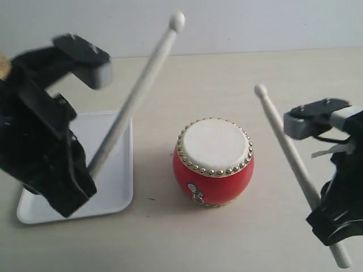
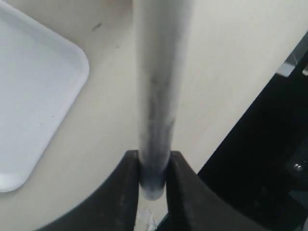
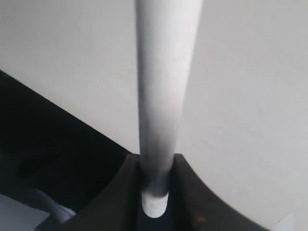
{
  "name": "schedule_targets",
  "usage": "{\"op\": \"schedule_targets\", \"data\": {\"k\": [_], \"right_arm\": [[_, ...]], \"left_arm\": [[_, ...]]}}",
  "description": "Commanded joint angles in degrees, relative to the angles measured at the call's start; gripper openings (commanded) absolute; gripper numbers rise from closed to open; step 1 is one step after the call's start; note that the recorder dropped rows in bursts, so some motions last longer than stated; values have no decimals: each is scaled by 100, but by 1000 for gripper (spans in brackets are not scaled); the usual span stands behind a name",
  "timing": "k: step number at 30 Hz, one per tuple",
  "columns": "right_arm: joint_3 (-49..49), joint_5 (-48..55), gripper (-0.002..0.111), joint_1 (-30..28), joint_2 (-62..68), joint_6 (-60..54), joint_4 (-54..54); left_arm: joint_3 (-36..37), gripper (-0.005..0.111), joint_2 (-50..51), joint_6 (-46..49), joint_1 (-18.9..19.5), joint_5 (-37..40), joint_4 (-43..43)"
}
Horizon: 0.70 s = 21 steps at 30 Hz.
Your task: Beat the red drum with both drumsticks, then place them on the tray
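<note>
The red drum (image 1: 213,163) with its cream skin and gold studs stands on the table in the middle of the exterior view. Left of it lies the white tray (image 1: 116,195), partly behind my left arm. My left gripper (image 1: 89,173) is shut on a pale drumstick (image 1: 139,90) that slants up to the right, its tip high above the table. In the left wrist view that drumstick (image 2: 156,96) runs straight out from the gripper (image 2: 154,166). My right gripper (image 1: 317,207) is shut on the other drumstick (image 1: 283,141), tip raised right of the drum. In the right wrist view, this drumstick (image 3: 163,86) sits in the gripper (image 3: 156,168).
A corner of the tray (image 2: 33,96) shows in the left wrist view beside the stick. Bare beige table surrounds the drum. A pale wall runs along the far edge. Both black arms reach in from the left and right edges of the exterior view.
</note>
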Motion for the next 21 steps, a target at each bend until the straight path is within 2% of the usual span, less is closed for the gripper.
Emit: {"op": "schedule_targets", "data": {"k": [1,5,8,13,21], "right_arm": [[-49,30,0,14,-1241,398,18],[-49,30,0,14,-1912,460,386],[-49,30,0,14,-1953,460,429],[-49,30,0,14,-1589,322,429],[-49,30,0,14,-977,59,440]], "left_arm": [[-61,0,1540,456,-21,21,33],[-606,0,2844,710,-21,135,97],[-854,0,2643,593,-21,135,76],[-747,0,1815,593,-21,135,88],[-118,0,2440,582,-104,135,170]]}}
